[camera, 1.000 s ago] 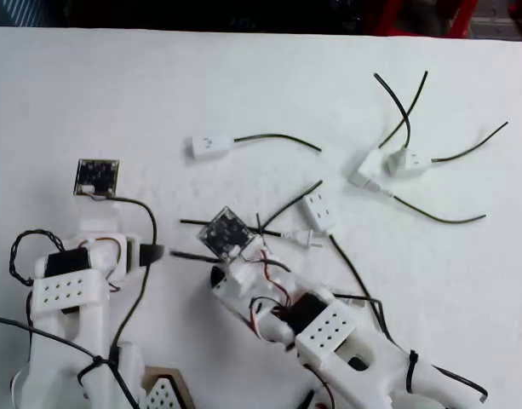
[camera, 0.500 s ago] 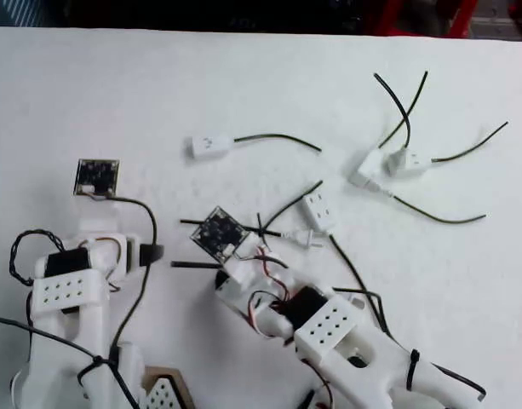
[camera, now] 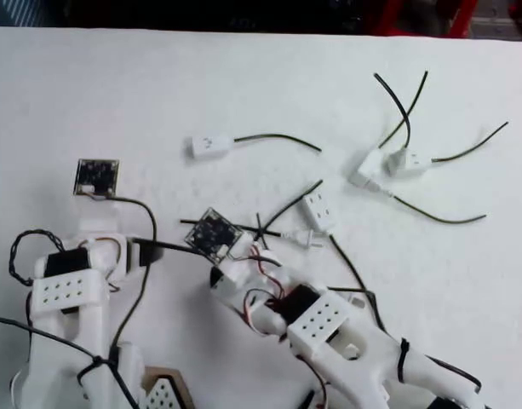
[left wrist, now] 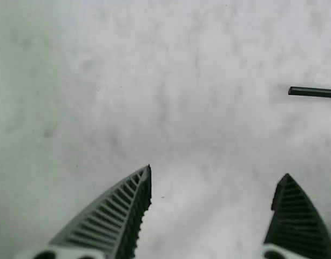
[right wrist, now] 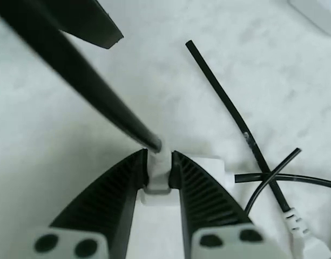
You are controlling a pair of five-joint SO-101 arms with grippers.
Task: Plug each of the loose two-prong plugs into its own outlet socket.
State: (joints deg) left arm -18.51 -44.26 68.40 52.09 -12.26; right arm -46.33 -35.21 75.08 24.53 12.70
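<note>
Desk [camera: 90, 102]: white, cords scattered. My right tool [right wrist: 160, 155] pinches a plug [right wrist: 159, 175] by its neck, low over the desk near centre. My left tool [left wrist: 217, 172] gapes over bare surface. Risk: the stiff black cord [right wrist: 84, 81] levers the plug askew, so its prongs miss the socket [camera: 318, 210].

I count two arms [camera: 69, 294] [camera: 329, 328] of mine, two grippers [left wrist: 216, 178] [right wrist: 160, 154], and more than six white connectors [camera: 211, 145] [camera: 318, 210] [camera: 308, 239] [right wrist: 157, 178] [camera: 367, 169] [camera: 408, 160] on black cables [camera: 278, 136], some bunched together.
</note>
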